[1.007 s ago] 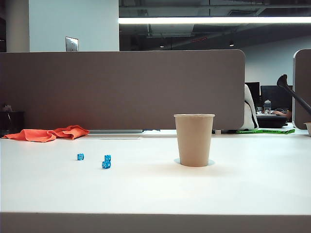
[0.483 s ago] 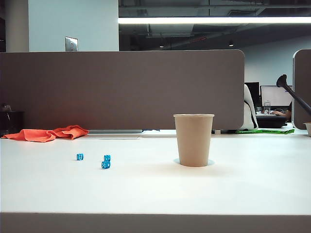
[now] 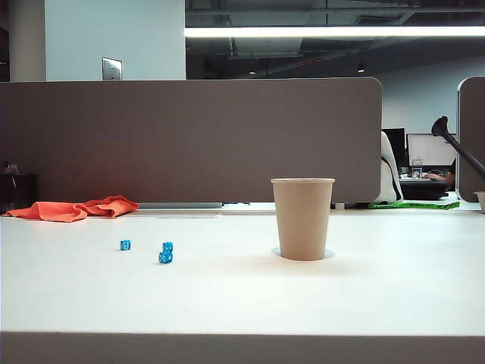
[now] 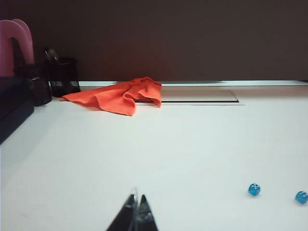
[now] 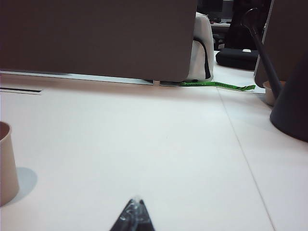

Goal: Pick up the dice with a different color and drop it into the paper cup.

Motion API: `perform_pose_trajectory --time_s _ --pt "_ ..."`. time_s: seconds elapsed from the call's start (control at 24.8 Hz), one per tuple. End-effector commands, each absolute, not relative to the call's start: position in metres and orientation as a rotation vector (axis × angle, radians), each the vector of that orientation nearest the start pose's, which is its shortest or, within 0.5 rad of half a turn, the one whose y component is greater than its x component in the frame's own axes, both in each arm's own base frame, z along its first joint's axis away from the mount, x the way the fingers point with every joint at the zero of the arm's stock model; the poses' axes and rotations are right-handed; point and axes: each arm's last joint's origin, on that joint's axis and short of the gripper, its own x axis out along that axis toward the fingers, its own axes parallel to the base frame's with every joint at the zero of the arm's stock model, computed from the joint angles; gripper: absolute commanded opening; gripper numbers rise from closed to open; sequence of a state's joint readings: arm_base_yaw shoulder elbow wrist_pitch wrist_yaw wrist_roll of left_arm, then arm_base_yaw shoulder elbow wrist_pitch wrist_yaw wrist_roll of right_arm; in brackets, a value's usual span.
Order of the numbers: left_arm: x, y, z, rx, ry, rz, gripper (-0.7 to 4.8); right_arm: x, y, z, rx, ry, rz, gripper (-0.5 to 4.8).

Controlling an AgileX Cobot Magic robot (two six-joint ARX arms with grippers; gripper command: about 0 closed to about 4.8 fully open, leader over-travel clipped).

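No purple die shows in any view, only blue dice (image 3: pixel 165 257) left of centre and the paper cup (image 3: pixel 303 218) right of centre in the exterior view; such a light, hard, slick cube probably wants pinching across opposite flat faces, while the left gripper (image 4: pixel 136 204) and right gripper (image 5: pixel 134 207), both outside the exterior view, sit closed and empty.

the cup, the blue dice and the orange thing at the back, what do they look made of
The paper cup: tan, matte paperboard by the look, with a rolled rim and no gloss. The three blue dice: seemingly translucent plastic, since light glows through them around pale dots. The orange cloth: soft fabric, lying in loose folds; the weave is too fine to tell.
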State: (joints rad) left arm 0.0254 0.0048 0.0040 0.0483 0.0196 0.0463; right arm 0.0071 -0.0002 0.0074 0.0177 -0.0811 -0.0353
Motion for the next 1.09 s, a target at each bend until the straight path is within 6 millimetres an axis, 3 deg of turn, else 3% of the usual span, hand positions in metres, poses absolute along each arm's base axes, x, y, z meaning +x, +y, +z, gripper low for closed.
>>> perform_pose_trajectory --time_s 0.04,1.09 --pt "0.0973 0.0016 0.1716 0.008 -0.064 -0.003 -0.06 0.0972 0.0021 0.1689 -0.039 -0.042 0.055 -0.02" --pt "0.0973 0.0017 0.1716 0.009 -0.064 -0.002 -0.05 0.0972 0.0015 0.1681 -0.078 -0.034 0.034 -0.01"
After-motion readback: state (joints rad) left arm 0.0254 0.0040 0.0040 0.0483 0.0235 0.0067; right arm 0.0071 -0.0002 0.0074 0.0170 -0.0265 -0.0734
